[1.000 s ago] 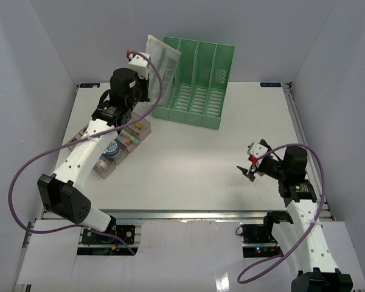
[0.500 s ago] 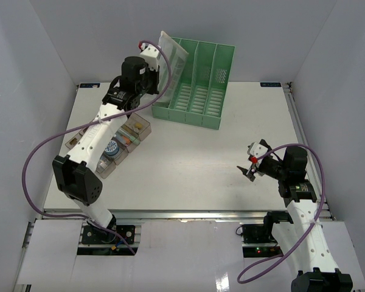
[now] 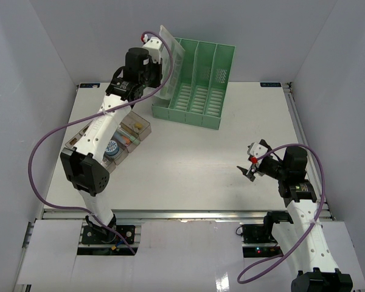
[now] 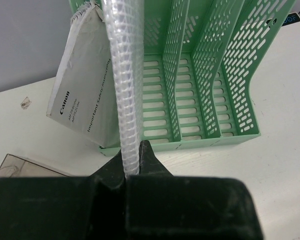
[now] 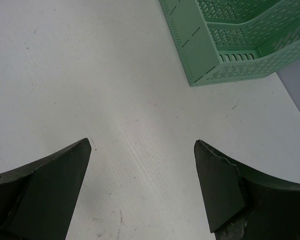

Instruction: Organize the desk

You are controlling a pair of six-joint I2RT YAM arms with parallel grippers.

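At the slotted green rack (image 4: 210,75), my left fingers (image 4: 151,159) clench a ribbed clear sleeve (image 4: 125,75), its top cut off. My right fingers (image 5: 217,185) stand released.

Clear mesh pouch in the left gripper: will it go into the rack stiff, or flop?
Probably fairly floppy: the pouch looks like thin mesh plastic, pinched at one edge by the left gripper. The booklet, standing outside it in the rack, adds no stiffness or weight. The pouch's edge could snag on the slotted dividers of the green rack.
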